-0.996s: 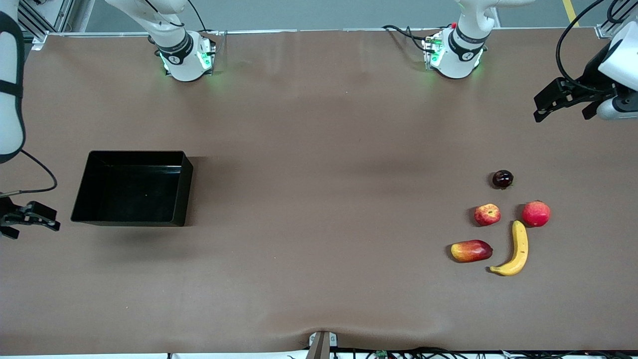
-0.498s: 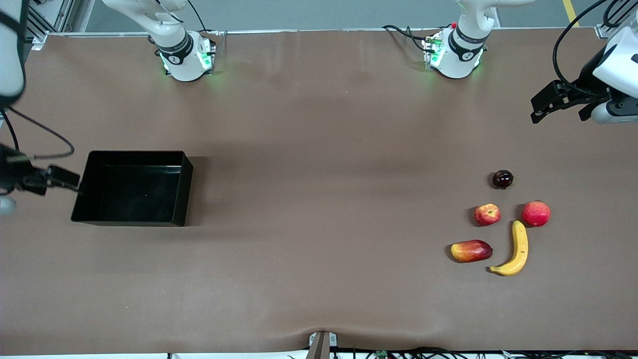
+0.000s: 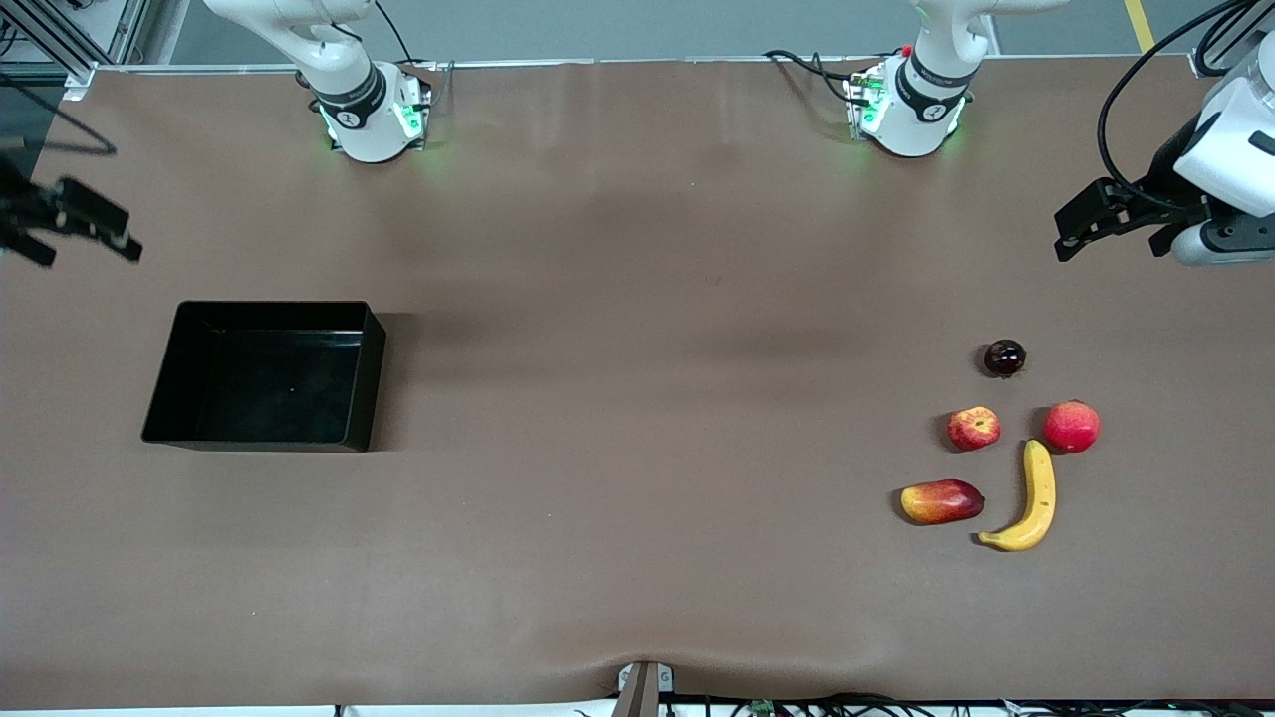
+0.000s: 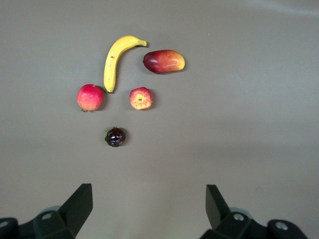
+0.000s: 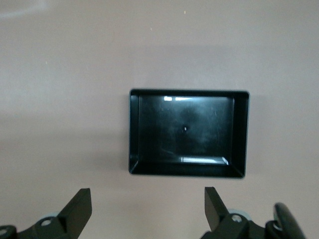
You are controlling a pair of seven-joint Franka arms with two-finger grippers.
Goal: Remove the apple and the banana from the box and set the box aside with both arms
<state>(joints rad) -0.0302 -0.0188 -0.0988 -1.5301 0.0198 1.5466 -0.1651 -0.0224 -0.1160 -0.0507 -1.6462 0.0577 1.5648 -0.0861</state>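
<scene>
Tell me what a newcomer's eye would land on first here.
First, the cluster of fruit at the left arm's end of the table: a yellow banana beside a red-and-yellow mango, with a small apple, a red round fruit and a dark berry farther from the camera. Next, the black box, empty, alone at the right arm's end. The open left gripper and open right gripper hang over the table's ends.

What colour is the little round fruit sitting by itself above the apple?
The little round fruit is very dark red, almost black, and shiny. The left wrist view shows it best.
</scene>
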